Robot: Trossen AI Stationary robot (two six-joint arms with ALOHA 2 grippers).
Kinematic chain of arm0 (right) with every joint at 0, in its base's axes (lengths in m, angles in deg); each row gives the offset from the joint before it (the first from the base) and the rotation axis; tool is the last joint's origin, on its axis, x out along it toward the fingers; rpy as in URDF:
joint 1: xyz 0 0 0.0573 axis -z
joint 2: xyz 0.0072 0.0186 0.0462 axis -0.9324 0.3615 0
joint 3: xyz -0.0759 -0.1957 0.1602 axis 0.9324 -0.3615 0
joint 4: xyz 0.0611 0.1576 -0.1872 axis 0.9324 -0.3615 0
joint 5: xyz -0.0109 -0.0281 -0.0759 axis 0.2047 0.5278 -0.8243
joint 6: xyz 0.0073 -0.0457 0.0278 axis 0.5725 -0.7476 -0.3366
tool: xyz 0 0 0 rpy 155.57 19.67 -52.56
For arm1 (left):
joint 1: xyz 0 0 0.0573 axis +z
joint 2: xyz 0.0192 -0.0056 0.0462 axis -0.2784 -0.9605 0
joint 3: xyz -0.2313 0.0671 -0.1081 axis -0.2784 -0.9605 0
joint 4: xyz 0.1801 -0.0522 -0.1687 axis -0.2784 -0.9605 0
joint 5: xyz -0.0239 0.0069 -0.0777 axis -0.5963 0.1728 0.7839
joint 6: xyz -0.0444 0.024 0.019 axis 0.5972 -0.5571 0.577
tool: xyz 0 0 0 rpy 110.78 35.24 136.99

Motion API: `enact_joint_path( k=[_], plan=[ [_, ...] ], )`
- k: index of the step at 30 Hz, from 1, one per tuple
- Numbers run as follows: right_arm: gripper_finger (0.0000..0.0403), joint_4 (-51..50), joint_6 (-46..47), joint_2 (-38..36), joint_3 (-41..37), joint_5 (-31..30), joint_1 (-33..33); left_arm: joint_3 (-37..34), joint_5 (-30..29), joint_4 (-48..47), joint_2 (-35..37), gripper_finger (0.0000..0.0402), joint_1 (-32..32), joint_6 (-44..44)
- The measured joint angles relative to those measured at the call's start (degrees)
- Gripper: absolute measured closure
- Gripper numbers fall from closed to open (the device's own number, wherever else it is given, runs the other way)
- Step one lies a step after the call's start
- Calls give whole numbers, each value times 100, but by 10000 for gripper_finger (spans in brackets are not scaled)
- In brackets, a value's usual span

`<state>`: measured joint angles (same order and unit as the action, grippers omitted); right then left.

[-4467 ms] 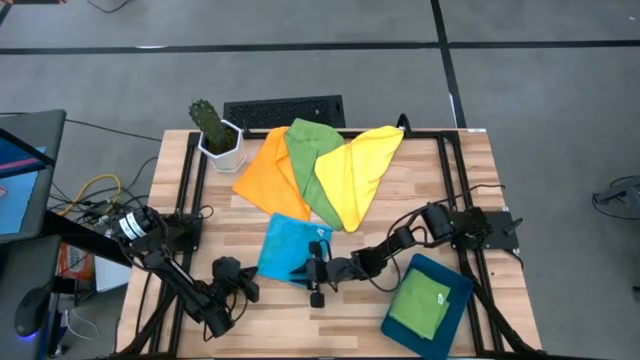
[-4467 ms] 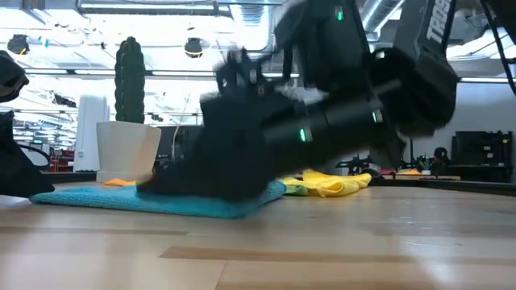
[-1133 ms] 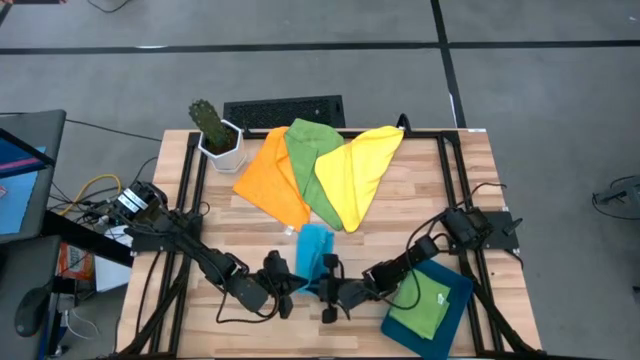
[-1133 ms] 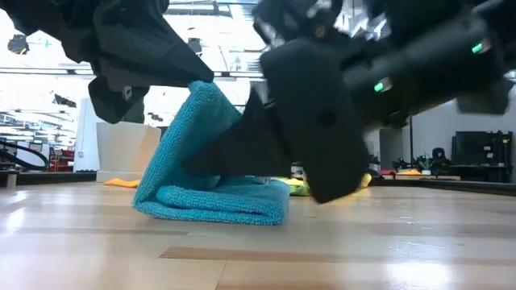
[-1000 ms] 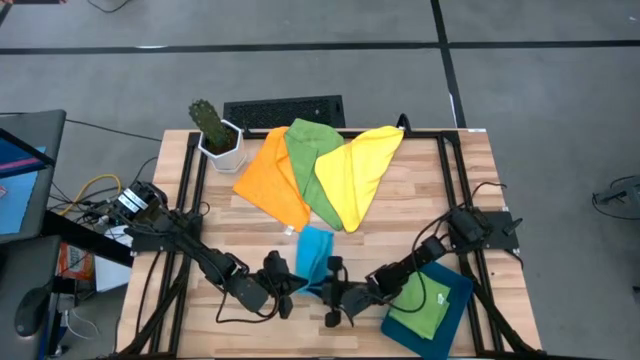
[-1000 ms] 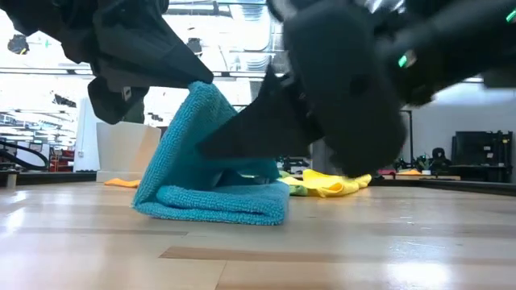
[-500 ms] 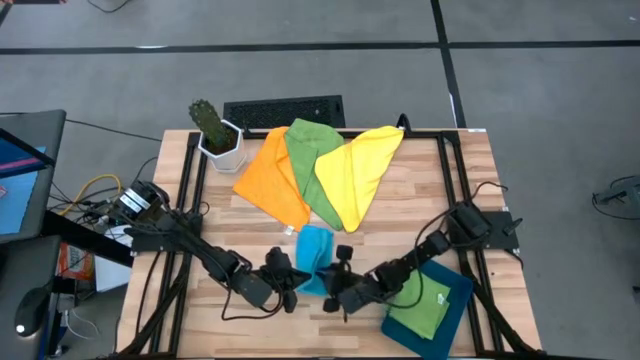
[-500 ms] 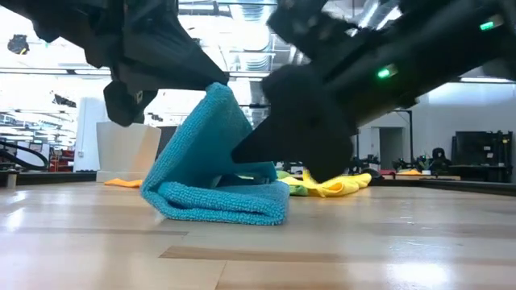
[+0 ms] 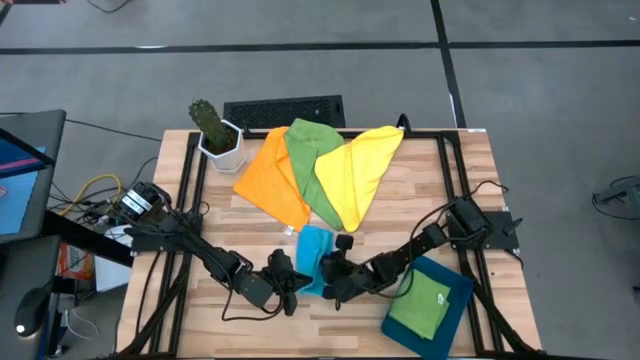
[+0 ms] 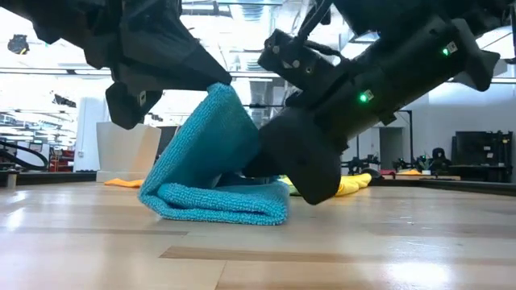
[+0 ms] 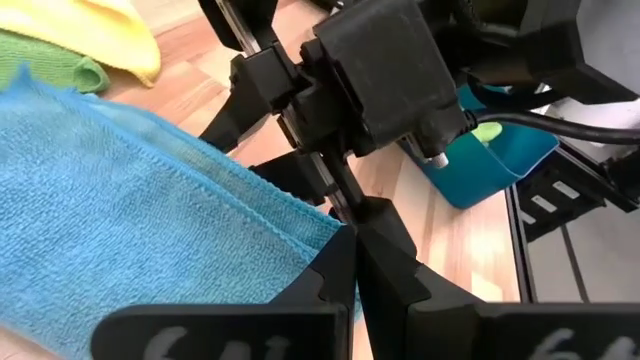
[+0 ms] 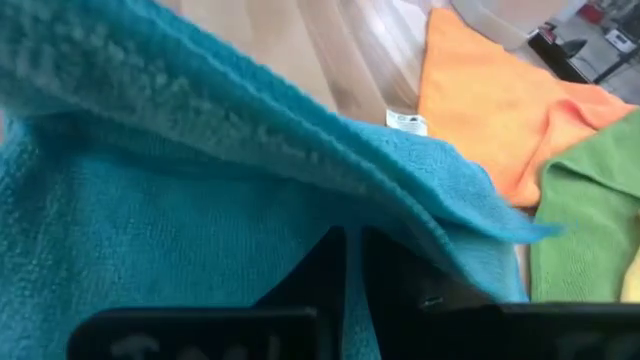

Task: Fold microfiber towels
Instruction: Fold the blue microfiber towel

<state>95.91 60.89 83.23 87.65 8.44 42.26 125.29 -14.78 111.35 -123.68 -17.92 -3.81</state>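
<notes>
The bright blue microfiber towel (image 10: 214, 173), half folded, lies around the wooden table's (image 9: 440, 180) middle. The left gripper (image 9: 297, 283) pinches its raised edge with jaws closed. The right gripper (image 9: 330, 272) sits just right of the towel, fingers narrowly parted, seemingly nipping a layer. Right of the towel, a dark teal rectangular tray (image 9: 455, 285) holds a folded green cloth (image 9: 420, 303). Beyond the towel lie overlapping orange (image 9: 270, 175), green (image 9: 308, 160) and yellow (image 9: 358, 170) cloths.

Since a few seconds ago I see the blue towel (image 9: 313, 252) go from flat to folded narrow, one flap raised off the worktop (image 9: 420, 195). Left pincer (image 9: 296, 281) has moved in and pinches that flap. Right pincer (image 9: 331, 277) has swung back against the fold.
</notes>
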Motion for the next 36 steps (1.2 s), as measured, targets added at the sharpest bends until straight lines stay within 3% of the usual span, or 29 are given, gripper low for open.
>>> enact_joint_path(
  k=[13, 25, 36],
  plan=[
    [343, -137, -41, 2, 0, -455, -124, 0, -66, 34, 0, 401, 100, -4],
    [343, -335, -51, 2, 2, -455, -73, 666, 817, 70, -795, 401, 321, -358],
    [343, -1291, 251, -379, 4, -627, -236, 824, 920, -145, -860, 401, 334, -395]
  ],
)
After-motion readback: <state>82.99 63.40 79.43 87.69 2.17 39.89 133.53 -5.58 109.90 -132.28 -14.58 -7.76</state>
